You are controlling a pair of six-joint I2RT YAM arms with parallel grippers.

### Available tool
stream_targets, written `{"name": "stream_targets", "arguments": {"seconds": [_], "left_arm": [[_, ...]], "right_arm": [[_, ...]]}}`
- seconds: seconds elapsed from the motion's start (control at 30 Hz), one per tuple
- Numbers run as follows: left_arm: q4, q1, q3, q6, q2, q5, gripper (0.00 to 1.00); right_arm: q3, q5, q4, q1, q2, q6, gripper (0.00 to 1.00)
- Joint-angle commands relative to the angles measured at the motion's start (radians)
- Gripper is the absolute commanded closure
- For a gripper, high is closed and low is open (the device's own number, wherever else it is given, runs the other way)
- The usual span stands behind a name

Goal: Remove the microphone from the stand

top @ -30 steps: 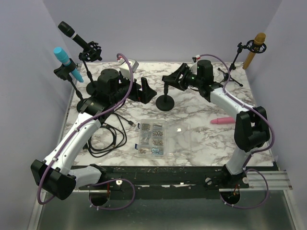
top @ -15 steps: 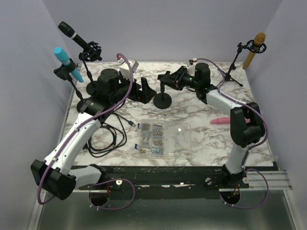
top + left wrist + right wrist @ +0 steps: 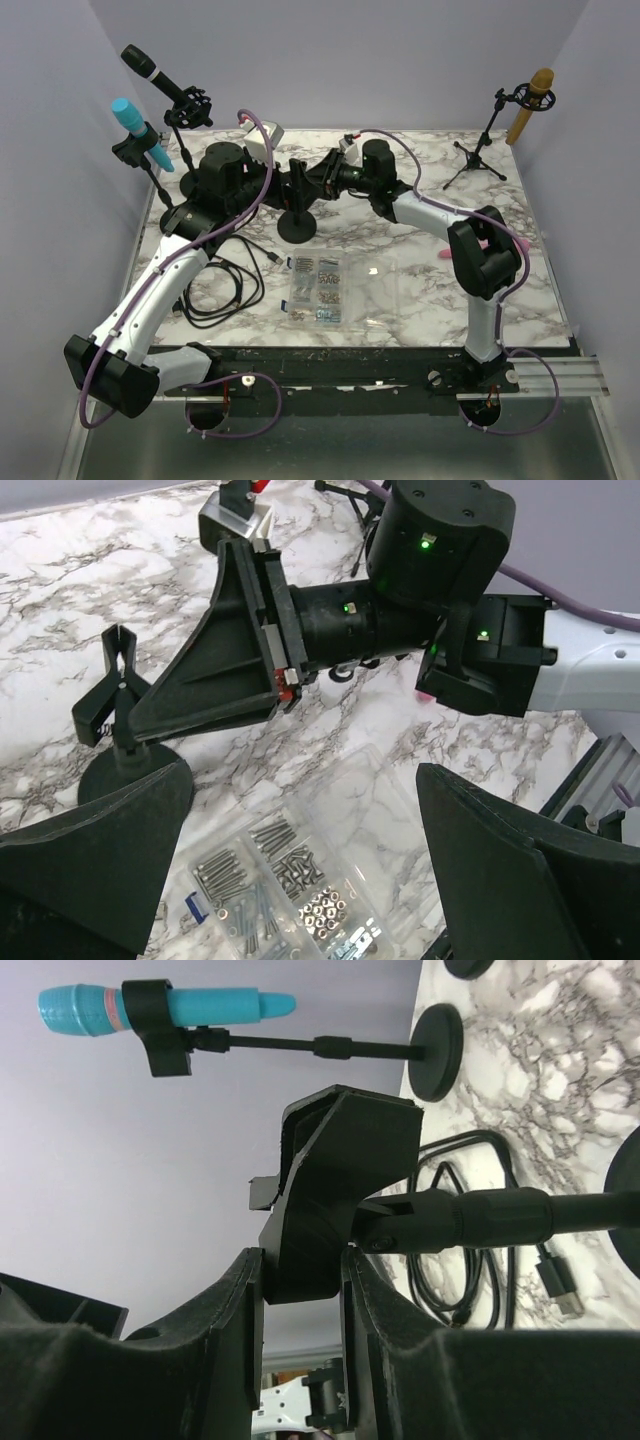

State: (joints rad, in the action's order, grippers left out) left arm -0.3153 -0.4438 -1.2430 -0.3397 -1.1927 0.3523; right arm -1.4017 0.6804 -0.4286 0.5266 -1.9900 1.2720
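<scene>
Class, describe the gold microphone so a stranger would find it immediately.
Start at the marble table's far right corner, where a tripod stand rises. The microphone clipped at its top is gold, unlike the turquoise microphone and black microphone at far left.

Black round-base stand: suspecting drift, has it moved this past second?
Yes. The black round-base stand slid left, toward the clear screw box's left end.

Left wrist view: left gripper fingers run off the bottom edge, one covering part of the stand base. The screw box is cropped there too. Right wrist view: right gripper fingers are blurred and cropped (very close), hiding the clip foot; the rod exits right. Top view: both grippers merge into one dark mass.
</scene>
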Motion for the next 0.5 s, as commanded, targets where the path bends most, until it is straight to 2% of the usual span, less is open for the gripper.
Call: {"name": "stream_targets", "arguments": {"seconds": [0.0, 0.17, 0.37, 0.47], "left_arm": [[0.027, 0.006, 0.002, 0.0, 0.036, -0.002, 0.02], [0.023, 0.011, -0.002, -0.001, 0.036, 0.003, 0.02], [0.03, 0.022, -0.001, -0.011, 0.032, 0.014, 0.01], [0.033, 0.023, 0.003, -0.012, 0.039, 0.017, 0.02]], "right_arm": [[-0.04, 0.012, -0.022, 0.03, -0.031, 0.019, 0.92], [-0.068, -0.007, 0.054, 0.033, -0.027, -0.04, 0.82], [-0.072, -0.016, 0.093, 0.034, -0.007, -0.092, 0.39], [-0.06, -0.04, 0.131, 0.033, 0.025, -0.131, 0.24]]}}
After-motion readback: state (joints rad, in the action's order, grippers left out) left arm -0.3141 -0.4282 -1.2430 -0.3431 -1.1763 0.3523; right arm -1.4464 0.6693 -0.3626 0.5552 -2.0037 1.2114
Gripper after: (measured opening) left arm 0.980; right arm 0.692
